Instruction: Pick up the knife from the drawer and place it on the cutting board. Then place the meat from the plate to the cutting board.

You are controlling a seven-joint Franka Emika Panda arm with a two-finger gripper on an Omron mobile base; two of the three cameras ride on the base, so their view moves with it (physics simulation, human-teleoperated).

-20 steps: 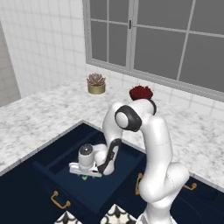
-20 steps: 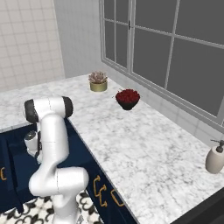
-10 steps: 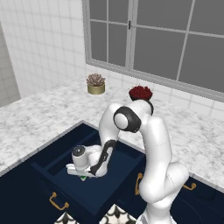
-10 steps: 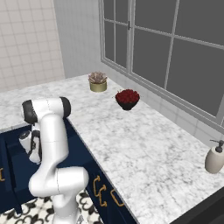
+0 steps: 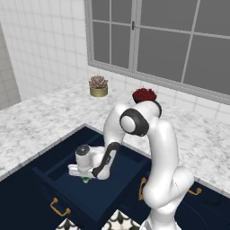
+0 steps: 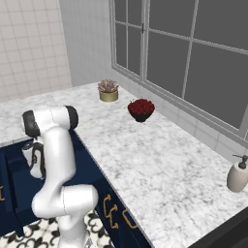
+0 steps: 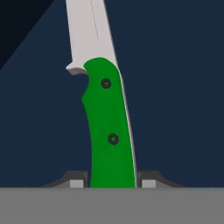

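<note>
The knife (image 7: 109,131) has a slim silver blade and a bright green handle, and it lies lengthwise along the hand view against the navy floor of the open drawer (image 5: 54,177). My gripper (image 7: 112,183) is lowered into the drawer, with one fingertip pressed to each side of the handle's rear end, shut on it. In the left base view the gripper (image 5: 84,175) sits low in the drawer with a speck of green knife handle (image 5: 85,180) under it. The cutting board, plate and meat are out of view.
A marble counter (image 6: 160,164) wraps around the drawer. On it stand a potted succulent (image 5: 98,86), a dark bowl of red pieces (image 6: 141,109) and a soap dispenser (image 6: 237,175). The drawer front carries a brass pull (image 5: 59,207). My own arm (image 6: 55,160) stands close beside the drawer.
The hand has moved left and stayed about as low in the drawer, ending over the green handle. Nothing on the counter has moved.
</note>
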